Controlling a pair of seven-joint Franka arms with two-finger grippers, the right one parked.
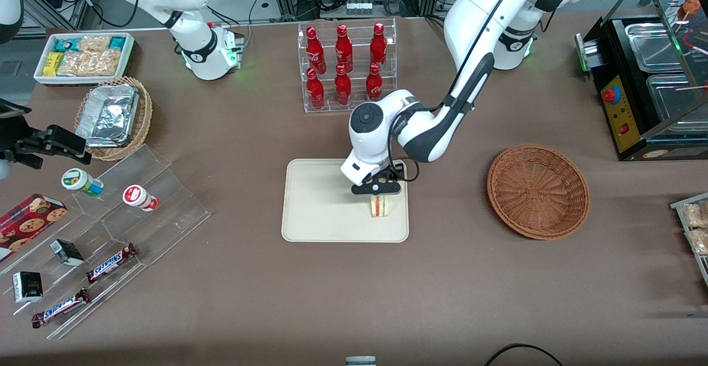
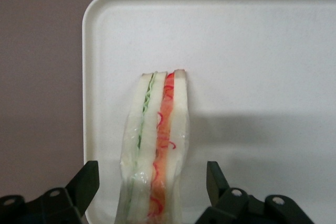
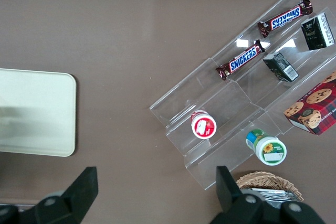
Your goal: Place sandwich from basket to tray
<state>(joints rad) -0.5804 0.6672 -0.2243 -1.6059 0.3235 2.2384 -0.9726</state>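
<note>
The black gripper (image 1: 378, 193) hung over a white-bread sandwich (image 1: 379, 206) striped red and green, on a cream-beige tray (image 1: 321, 200), beside a reddish-brown woven basket (image 1: 537, 191) on the dull brown surface (image 1: 354, 288).

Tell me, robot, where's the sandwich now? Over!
Gripper open, straddling sandwich. Sandwich standing on tray. Basket empty. Nothing in the way.

The whole table is seen from high in front. The tray (image 1: 310, 200), shared by all views, is seen closely past the gripper (image 2: 149, 187) from the left wrist.
</note>
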